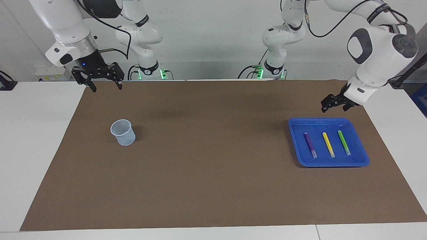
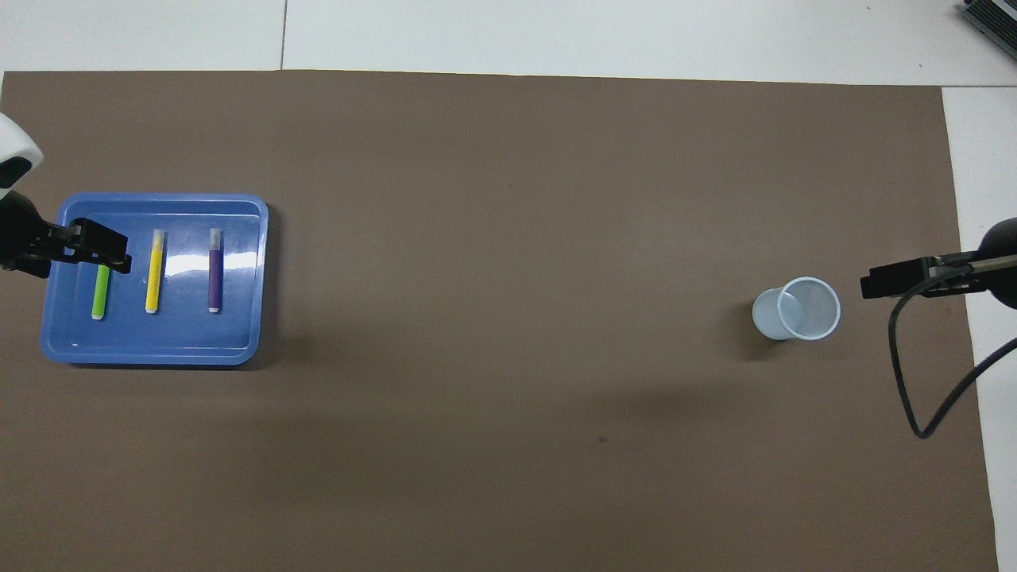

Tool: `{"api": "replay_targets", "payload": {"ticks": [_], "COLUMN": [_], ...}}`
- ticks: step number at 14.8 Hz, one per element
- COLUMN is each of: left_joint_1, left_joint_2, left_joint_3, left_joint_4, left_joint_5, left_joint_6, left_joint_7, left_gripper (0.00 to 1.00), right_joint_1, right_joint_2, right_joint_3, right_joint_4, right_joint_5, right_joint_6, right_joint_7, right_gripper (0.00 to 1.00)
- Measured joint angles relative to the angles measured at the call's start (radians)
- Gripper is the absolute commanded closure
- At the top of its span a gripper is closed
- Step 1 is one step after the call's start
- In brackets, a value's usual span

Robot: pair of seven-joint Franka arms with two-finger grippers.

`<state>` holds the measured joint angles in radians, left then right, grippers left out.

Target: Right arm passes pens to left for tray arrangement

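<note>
The blue tray lies toward the left arm's end of the table. Three pens lie in it side by side, apart from one another: purple, yellow and green. My left gripper hangs open and empty in the air over the tray's left side, high above the green pen's end. My right gripper waits raised and open, holding nothing, over the mat's edge at the right arm's end.
A small translucent pale-blue cup stands upright on the brown mat toward the right arm's end. The right gripper's thin black cable loops down beside it. White tabletop borders the mat.
</note>
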<state>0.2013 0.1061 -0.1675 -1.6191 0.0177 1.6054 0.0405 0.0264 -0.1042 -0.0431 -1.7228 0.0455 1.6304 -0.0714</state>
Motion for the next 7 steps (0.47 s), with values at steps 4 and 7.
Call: {"api": "replay_targets", "payload": {"ticks": [4, 7], "left_joint_1": [-0.108, -0.193], "left_joint_2": [-0.004, -0.006], "left_joint_3": [0.118, 0.198], "left_joint_4": [0.107, 0.205], "left_joint_5": [0.0, 0.0], "left_joint_6": [-0.092, -0.173], "left_joint_7": [0.0, 0.0], "left_gripper": [0.0, 0.0], "right_joint_1": [-0.006, -0.006], "right_joint_2": [0.001, 0.001], "right_joint_3": [0.007, 0.008], "right_joint_4": [0.003, 0.005], "right_joint_5": [0.0, 0.0], "right_joint_6": [0.0, 0.0], "right_joint_7": [0.0, 0.0], "right_gripper": [0.0, 0.0]}}
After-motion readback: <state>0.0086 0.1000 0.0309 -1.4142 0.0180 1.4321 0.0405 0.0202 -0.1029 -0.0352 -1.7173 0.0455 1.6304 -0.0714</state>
